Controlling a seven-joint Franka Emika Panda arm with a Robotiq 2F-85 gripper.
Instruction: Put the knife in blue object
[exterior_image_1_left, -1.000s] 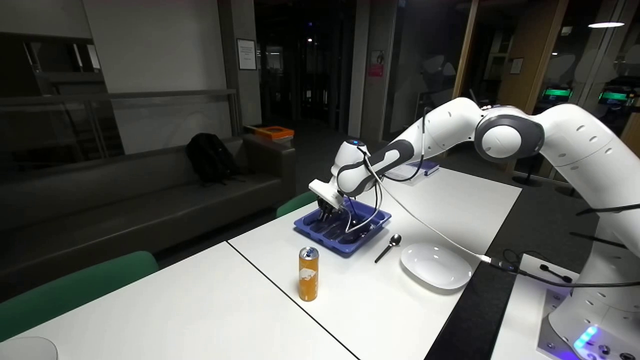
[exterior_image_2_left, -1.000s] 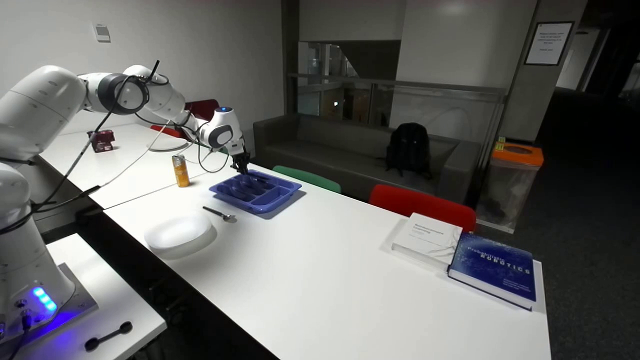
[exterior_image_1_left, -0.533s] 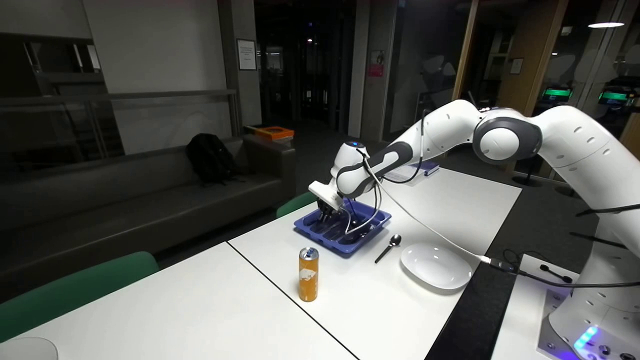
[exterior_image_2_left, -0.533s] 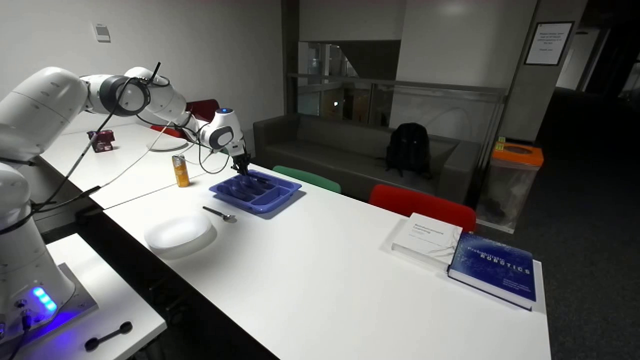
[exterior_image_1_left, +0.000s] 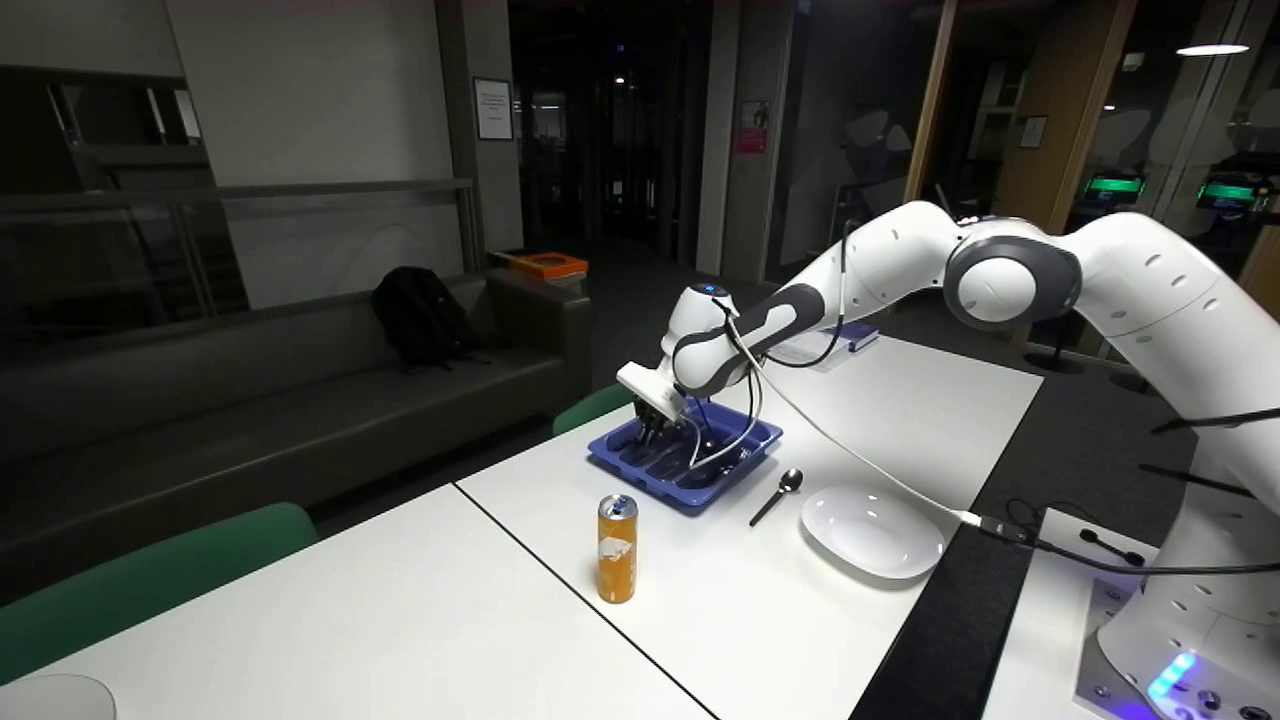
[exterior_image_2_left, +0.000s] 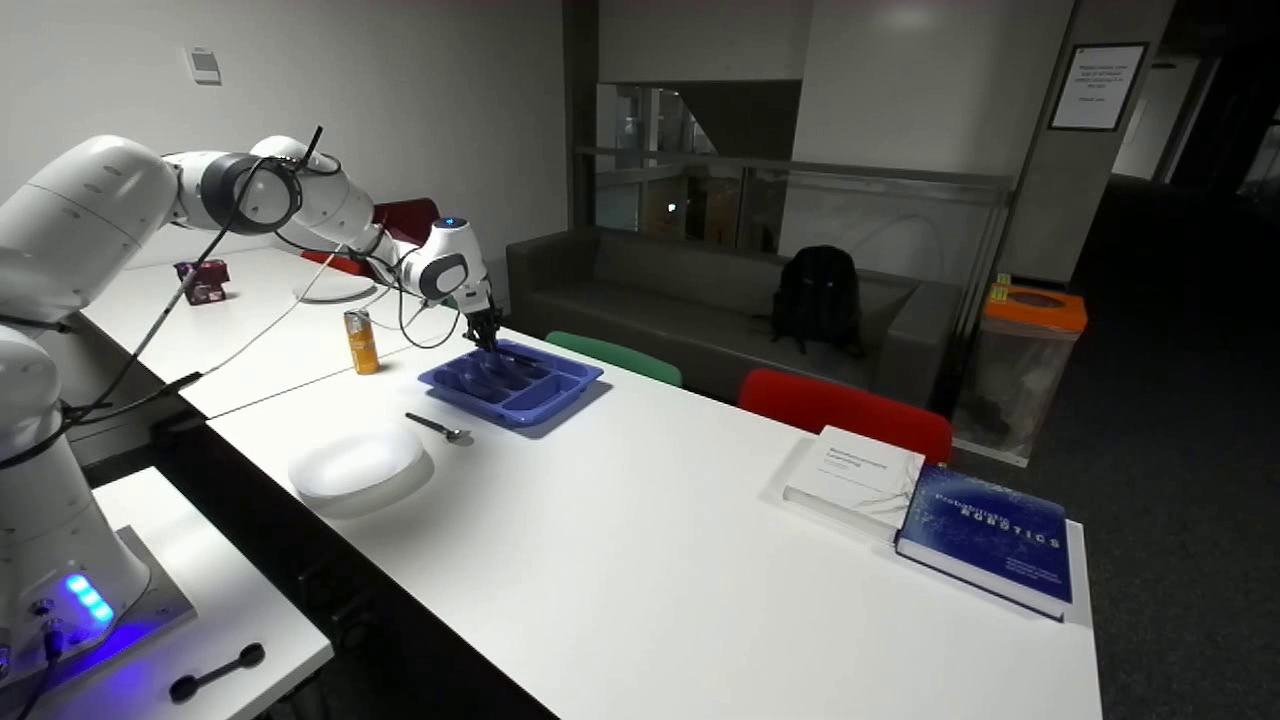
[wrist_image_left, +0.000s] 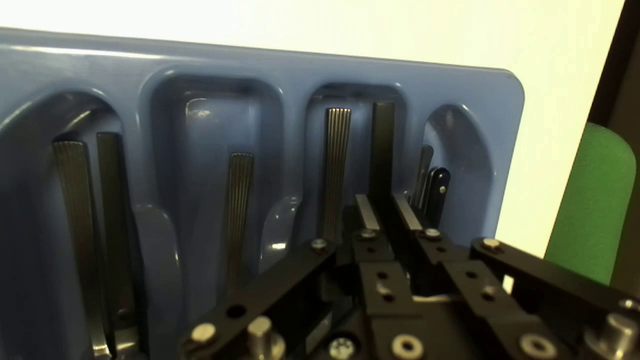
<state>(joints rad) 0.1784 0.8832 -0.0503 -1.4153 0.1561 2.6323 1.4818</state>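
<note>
one flat smooth knife (wrist_image_left: 383, 140) | beside ridged handle (wrist_image_left: 337, 150), in blue plastic tray (wrist_image_left: 295, 80) | hand (wrist_image_left: 384, 212) clasping knife

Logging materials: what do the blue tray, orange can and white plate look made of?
Blue tray: probably glossy moulded plastic, from highlights on its rounded edges. Orange can: likely metal, given the shiny silver top. White plate: glossy, reflecting light; ceramic or plastic, I can't tell.

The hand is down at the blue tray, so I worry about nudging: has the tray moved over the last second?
No. Judged against the table seam in an exterior view, the blue tray shows no visible shift in any direction.
</note>
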